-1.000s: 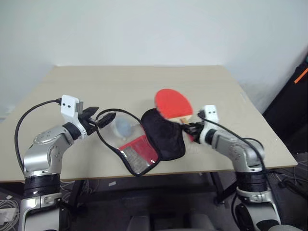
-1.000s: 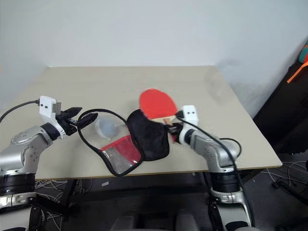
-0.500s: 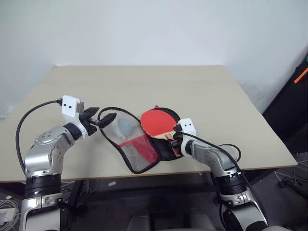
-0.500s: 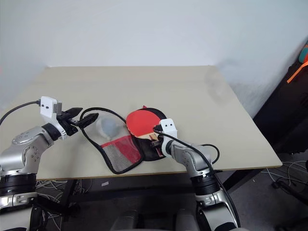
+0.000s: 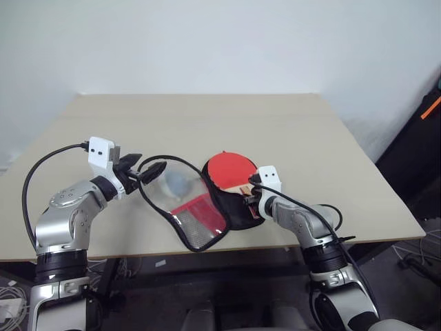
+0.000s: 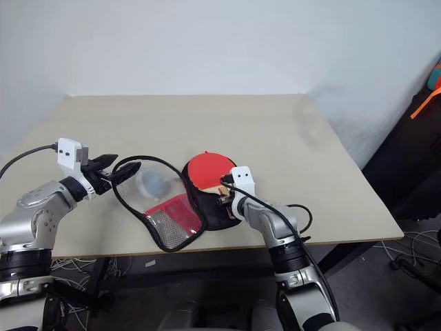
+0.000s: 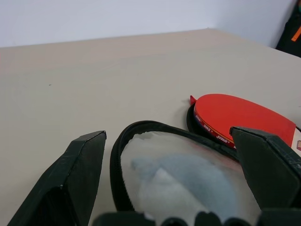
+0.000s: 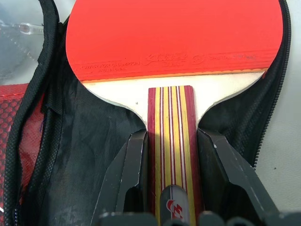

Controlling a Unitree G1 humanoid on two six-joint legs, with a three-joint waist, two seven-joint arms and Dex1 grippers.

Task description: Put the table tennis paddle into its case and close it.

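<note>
While the right tool (image 8: 171,155) clamps its handle, paddle (image 5: 229,169) ahead over case (image 5: 238,200), left tool (image 5: 142,169) spread.

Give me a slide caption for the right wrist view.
Right gripper holds the table tennis paddle by its handle over the open case.

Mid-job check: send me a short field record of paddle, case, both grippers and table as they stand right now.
paddle: the table tennis paddle lies red face up over the black lining, handle toward the right gripper
case: the case is unzipped, its flap spread open on the table
right gripper: the right gripper is shut on the paddle's handle
left gripper: the left gripper is open, at the flap's raised black rim
in case: a pale lump under the clear flap
step left: release, close, zip
</note>
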